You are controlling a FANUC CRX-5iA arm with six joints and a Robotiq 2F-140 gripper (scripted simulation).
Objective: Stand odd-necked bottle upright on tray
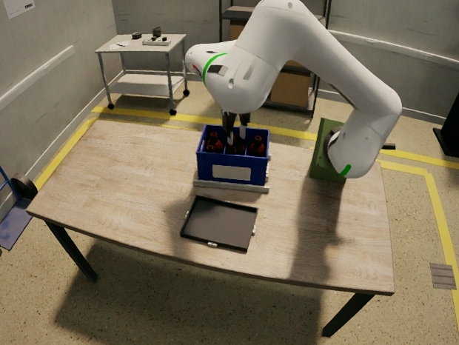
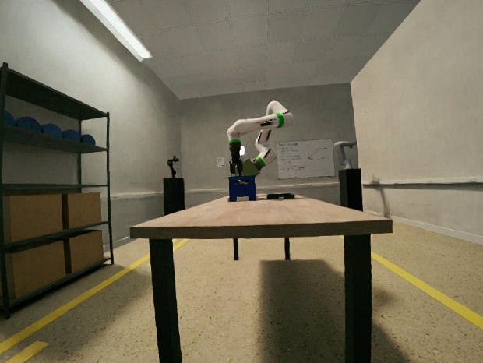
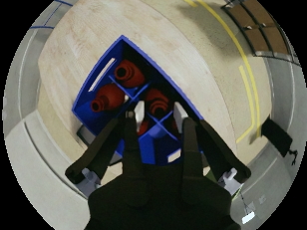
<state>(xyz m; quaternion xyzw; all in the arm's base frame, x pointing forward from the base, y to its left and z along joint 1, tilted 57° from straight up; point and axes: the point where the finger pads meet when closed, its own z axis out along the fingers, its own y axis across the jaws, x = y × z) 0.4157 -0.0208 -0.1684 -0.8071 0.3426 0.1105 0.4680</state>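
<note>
1. I see the dark red bottles (image 1: 255, 146) standing upright in the blue crate (image 1: 232, 171); which one has the odd neck I cannot tell from these views.
2. My gripper (image 1: 235, 136) reaches down into the far middle of the crate, its fingers (image 1: 228, 130) straddling a bottle top (image 3: 153, 102) in the wrist view, with a visible gap on each side.
3. The gripper is partly open and grips nothing; its tips sit among the bottle necks, at about rim level.
4. The crate rests on a pale flat board (image 1: 230, 186) near the middle of the wooden table (image 1: 111, 174).
5. The dark tray (image 1: 218, 223) lies just in front of the crate and apart from it, with no bottle on it.
6. The white arm (image 1: 308, 63) bends over from its green base (image 1: 320, 155) at the right of the crate.
7. Beyond the table I see a small cart (image 1: 105, 48) at far left.
</note>
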